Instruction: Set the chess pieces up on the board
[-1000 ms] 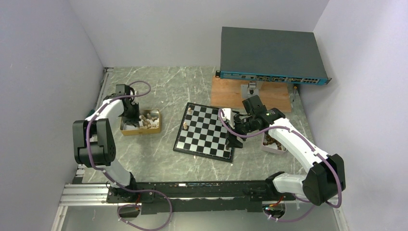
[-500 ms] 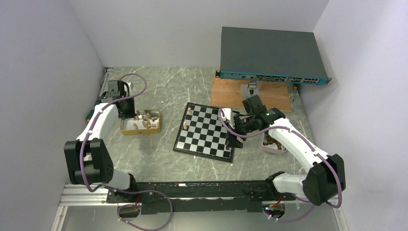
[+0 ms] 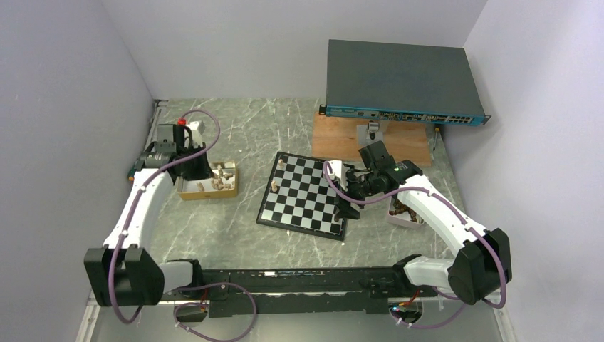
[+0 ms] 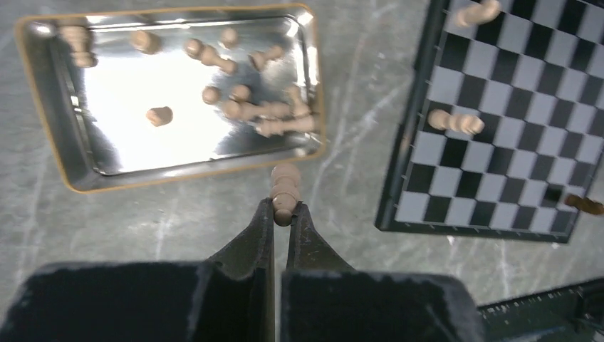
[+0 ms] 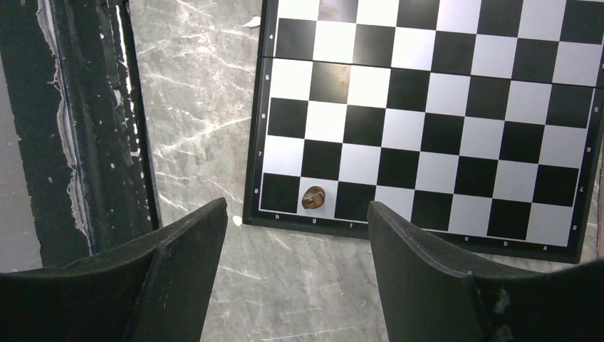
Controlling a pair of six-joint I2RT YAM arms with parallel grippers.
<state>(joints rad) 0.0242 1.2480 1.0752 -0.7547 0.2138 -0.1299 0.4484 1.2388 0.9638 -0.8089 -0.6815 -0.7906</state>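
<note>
- The left tool is clamped on one end of a light tan chessman. Most of the piece juts out past the fingertips. It hangs above the worktop, just off the near rim of the metal tray and well short of the chessboard.
- The right tool stands wide apart and holds nothing. It hovers over the board's near right corner.
- Handling, as a judgement: each chessman is tiny, light, hard turned wood, smooth and rounded. It can twist or squirt out of a pinch and will topple if set down off-plumb. The best hold looks to be across the narrow stem, with the base left free to meet the square. The present bite on the very end looks slight, so gentle motion suits it.
- Count, held: one light piece.
- Count, on the chessboard: two light pieces on its left side, and one dark chessman in the right-hand column, one square back from the near right corner.
- Count, in the metal tray: about a dozen light pieces, some overlapping, so the number is not exact.
- A second tray to the right of the board holds dark pieces. The right arm hides most of it, so I cannot count them.
</note>
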